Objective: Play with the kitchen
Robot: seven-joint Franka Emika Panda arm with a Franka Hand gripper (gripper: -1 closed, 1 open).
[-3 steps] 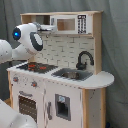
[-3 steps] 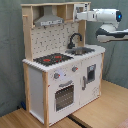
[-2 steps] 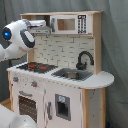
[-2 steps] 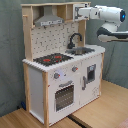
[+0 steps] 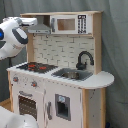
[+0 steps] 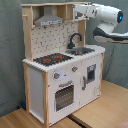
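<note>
The kitchen (image 5: 60,95) (image 6: 60,80) is a tall white and light-wood toy. It has a red-ringed black hob (image 5: 35,66) (image 6: 52,59), a black faucet (image 5: 84,60) (image 6: 75,40), a sink (image 5: 72,75), an oven door (image 5: 27,106) (image 6: 65,96), a grey hood (image 5: 41,29) (image 6: 49,20) and a microwave (image 5: 65,24). My gripper (image 5: 34,21) (image 6: 76,11) hangs at the height of the kitchen's top shelf. In the first exterior view it lies over the hood's left end. In the second exterior view it covers the microwave corner.
The kitchen stands on a wooden tabletop (image 6: 102,102) in front of a grey curtain (image 6: 10,60). My white arm (image 6: 107,22) reaches in from the second exterior view's right. Another white arm part (image 5: 15,120) fills the first exterior view's lower left corner.
The arm has shifted left in the first exterior view, and the gripper has edged slightly left in the second exterior view. The kitchen has not changed.
</note>
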